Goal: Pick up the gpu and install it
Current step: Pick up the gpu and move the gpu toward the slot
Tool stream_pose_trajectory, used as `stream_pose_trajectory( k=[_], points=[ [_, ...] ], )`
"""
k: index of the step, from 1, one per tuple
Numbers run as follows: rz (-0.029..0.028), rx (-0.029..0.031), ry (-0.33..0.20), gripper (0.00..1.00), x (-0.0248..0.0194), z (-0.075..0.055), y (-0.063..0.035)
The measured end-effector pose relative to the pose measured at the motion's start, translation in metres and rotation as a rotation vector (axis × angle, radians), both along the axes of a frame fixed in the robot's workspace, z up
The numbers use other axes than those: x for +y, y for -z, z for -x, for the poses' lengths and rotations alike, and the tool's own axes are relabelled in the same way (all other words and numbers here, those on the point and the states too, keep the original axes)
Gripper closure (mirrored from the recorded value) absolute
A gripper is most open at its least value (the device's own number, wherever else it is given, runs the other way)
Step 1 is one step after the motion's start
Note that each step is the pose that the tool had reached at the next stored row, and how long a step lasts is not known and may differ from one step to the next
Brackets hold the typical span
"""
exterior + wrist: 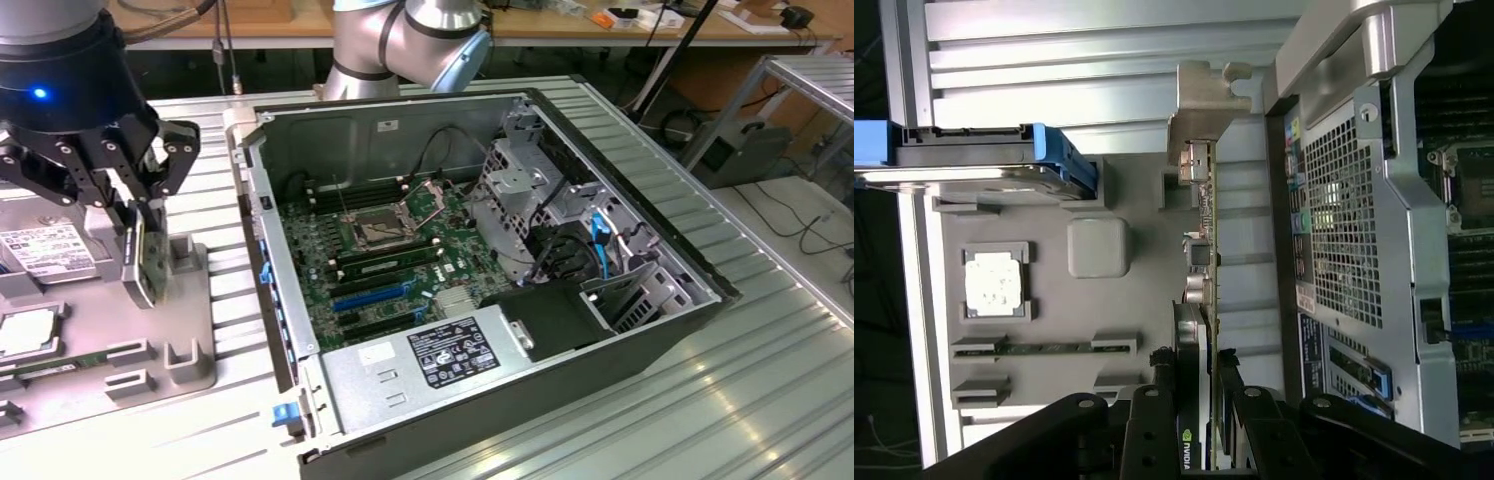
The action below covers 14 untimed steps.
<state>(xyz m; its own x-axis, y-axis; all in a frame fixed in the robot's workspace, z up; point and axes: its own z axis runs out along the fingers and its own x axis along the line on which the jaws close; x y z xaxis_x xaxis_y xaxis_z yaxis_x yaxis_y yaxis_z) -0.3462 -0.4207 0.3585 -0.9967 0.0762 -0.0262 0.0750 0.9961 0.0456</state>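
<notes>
The gpu (142, 262) stands on edge over the grey parts tray (187, 310) at the exterior view's left, a thin green card. My gripper (134, 215) comes down onto its top edge, fingers closed on either side of it. In the wrist view the gpu (1206, 230) runs edge-on away from my gripper (1199, 400), with its silver bracket (1199, 110) at the far end and a black finger (1154, 420) pressed against the cooler face. Whether the card's lower edge still touches the tray is hidden.
The open computer case (641, 230) lies to the exterior view's right, its motherboard (387, 250) and blue slots (374, 295) exposed. On the tray are a hard drive (47, 250), a processor (994, 282) and a memory stick (1044, 348). The case's rear panel (1344, 230) is close beside the card.
</notes>
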Motion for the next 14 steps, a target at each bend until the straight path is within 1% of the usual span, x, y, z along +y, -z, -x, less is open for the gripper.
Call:
stream_pose_trajectory(
  k=[6,10,14],
  points=[
    [0.0,0.0006,0.0,0.73,0.0,0.0,-0.009],
    [0.0,0.0009,0.0,0.73,0.0,0.0,-0.0203],
    [0.0,0.0012,0.0,0.73,0.0,0.0,-0.0273]
  ],
)
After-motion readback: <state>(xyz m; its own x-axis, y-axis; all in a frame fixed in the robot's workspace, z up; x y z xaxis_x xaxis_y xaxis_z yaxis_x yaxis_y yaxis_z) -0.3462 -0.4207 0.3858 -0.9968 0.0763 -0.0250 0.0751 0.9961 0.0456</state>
